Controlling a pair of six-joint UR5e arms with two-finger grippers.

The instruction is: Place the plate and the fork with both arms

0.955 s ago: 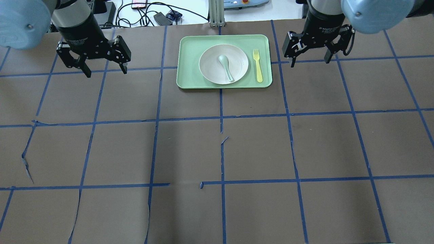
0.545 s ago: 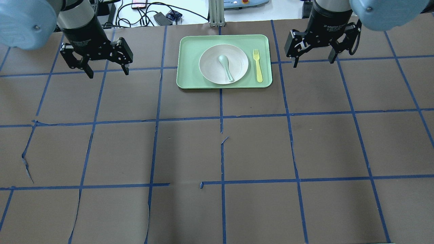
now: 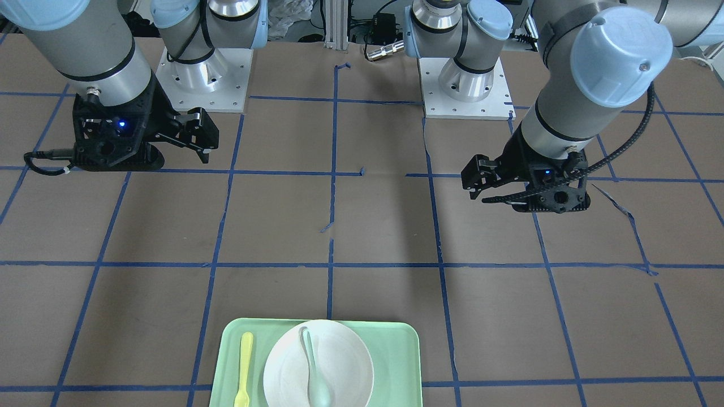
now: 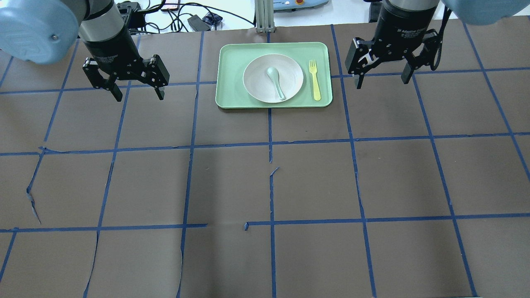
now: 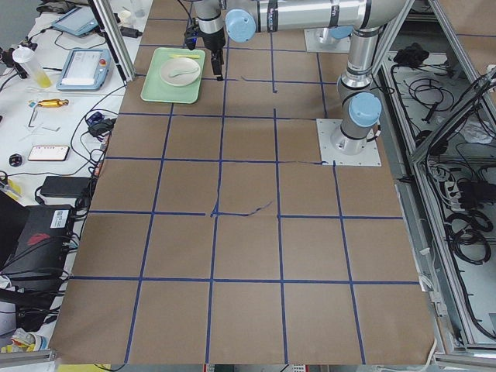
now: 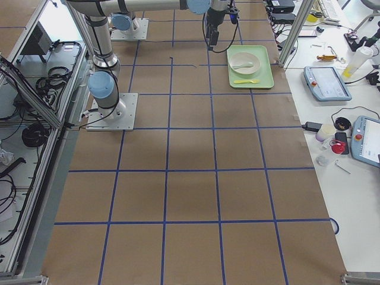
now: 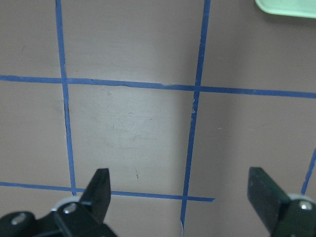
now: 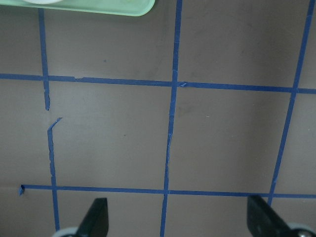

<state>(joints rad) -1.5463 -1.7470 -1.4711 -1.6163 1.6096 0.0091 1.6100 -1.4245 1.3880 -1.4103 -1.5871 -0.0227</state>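
The plate point(image 4: 290, 73) is seen lying flat in the middle of a mint-green tray point(image 4: 231, 85), and a pale grey-green spoon point(image 4: 276, 81) is carried in it, its bowl turned away from the robot and its handle laid toward the robot. The fork point(image 4: 315, 81) is laid on the same tray just beside the plate, on the robot's right of it, parallel to the spoon, with a narrow strip of tray left between it and the plate's rim; its tines are pointed away from the robot. The tray is set on the brown-covered table point(image 4: 265, 186) near the far edge, astride the central line of the blue tape grid point(image 4: 310, 141). The left hand point(image 4: 140, 97) is held above the table well to the left of the tray, its fingers spread wide apart with nothing between them. The right hand point(image 4: 382, 83) is held near the tray's right edge, its fingers likewise parted and empty. Neither hand is in contact with the tray, plate or fork.
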